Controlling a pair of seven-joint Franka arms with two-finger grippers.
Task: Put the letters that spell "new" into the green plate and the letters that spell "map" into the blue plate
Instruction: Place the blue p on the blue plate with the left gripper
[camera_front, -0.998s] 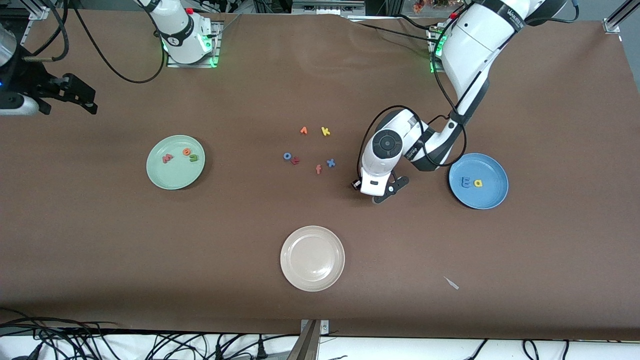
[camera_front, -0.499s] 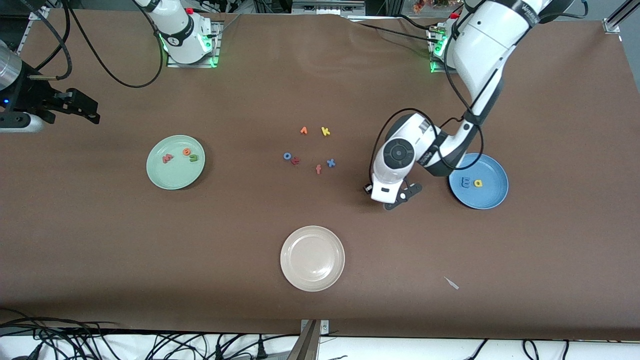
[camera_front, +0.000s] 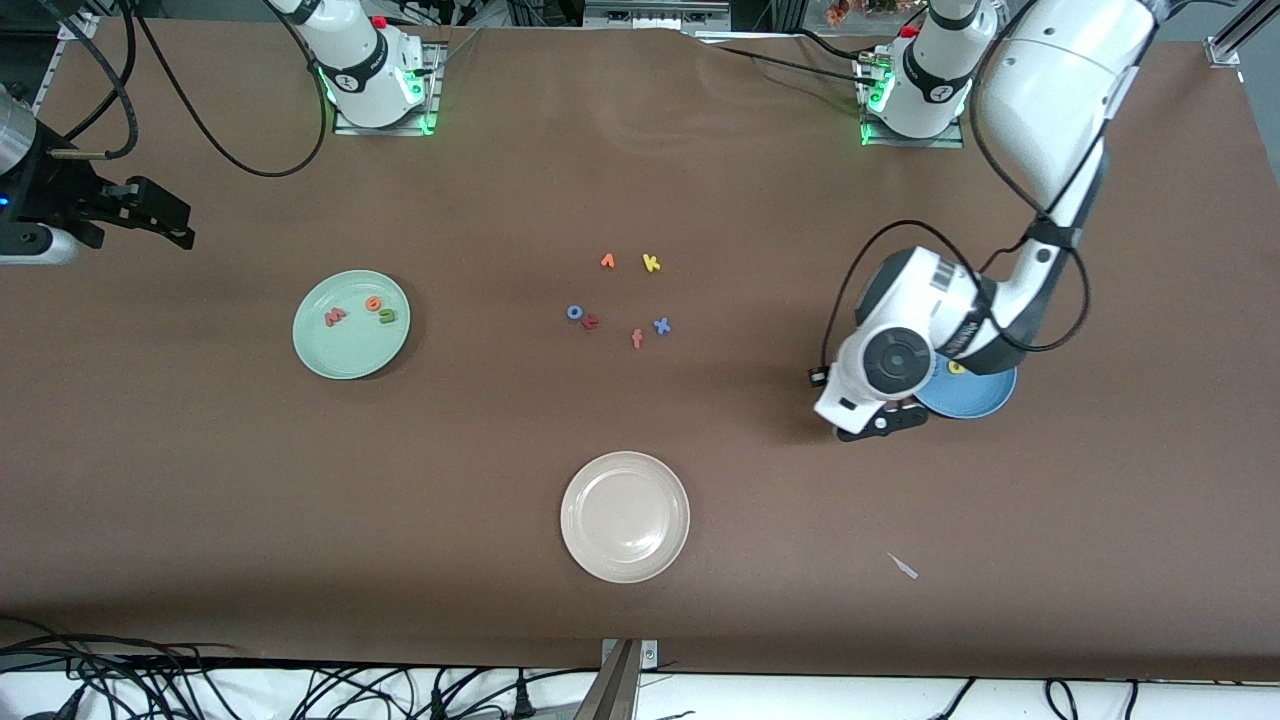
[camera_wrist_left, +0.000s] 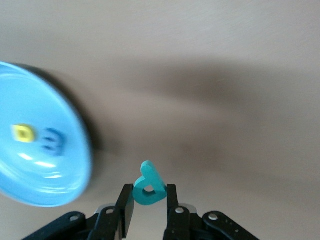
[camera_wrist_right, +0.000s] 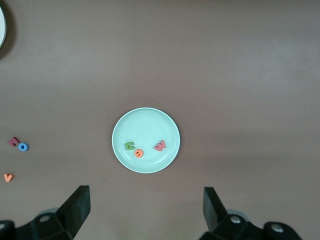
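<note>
Teal p (camera_wrist_left: 148, 190) is gripped by our left end effector (camera_front: 880, 422) over the desk (camera_front: 700, 180), beside the blue plate (camera_front: 975, 402) at frame right. Our right end effector (camera_wrist_right: 145, 210) waits open above the green plate (camera_front: 330, 355) holding n, e, w.

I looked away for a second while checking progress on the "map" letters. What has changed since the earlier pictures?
The left hand, shut on the teal p, has carried it from the loose letters' side toward the blue plate, still short of its rim. The right hand waits open above the green plate. Letters and plates stayed put.
</note>
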